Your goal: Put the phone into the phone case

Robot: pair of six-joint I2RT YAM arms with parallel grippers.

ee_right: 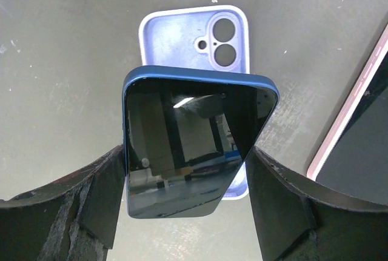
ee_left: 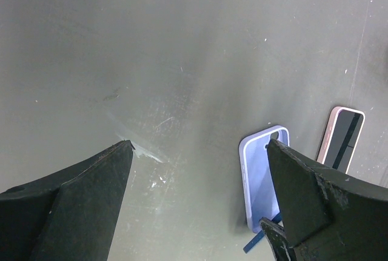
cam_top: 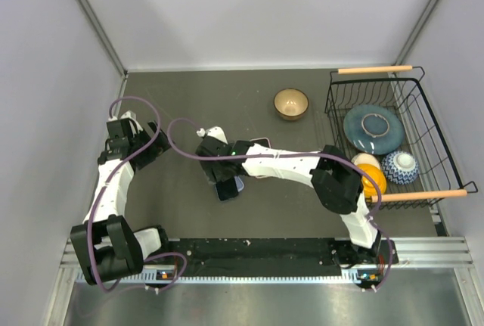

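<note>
Over the tabletop (cam_top: pixel 189 99), the right fingers (ee_right: pixel 100 194) are pinching the phone (ee_right: pixel 194 146) by its edges, tilting it just above the case (ee_right: pixel 176 37), which is lying open side up. The left fingers (ee_left: pixel 79 194) are hanging spread, holding nothing. Phone not yet seated; lowering and pressing in are looking like what's left.

Left arm (cam_top: pixel 112 190), right arm (cam_top: pixel 281 166): white link shells, black joint housings. Purple cable (cam_top: pixel 169 135) looped alongside each. Black bases (cam_top: pixel 110 254) at 7 and 5 o'clock. Pincer fingers (ee_right: pixel 54 212): matte black wedges, scuffed, chipped edges.
</note>
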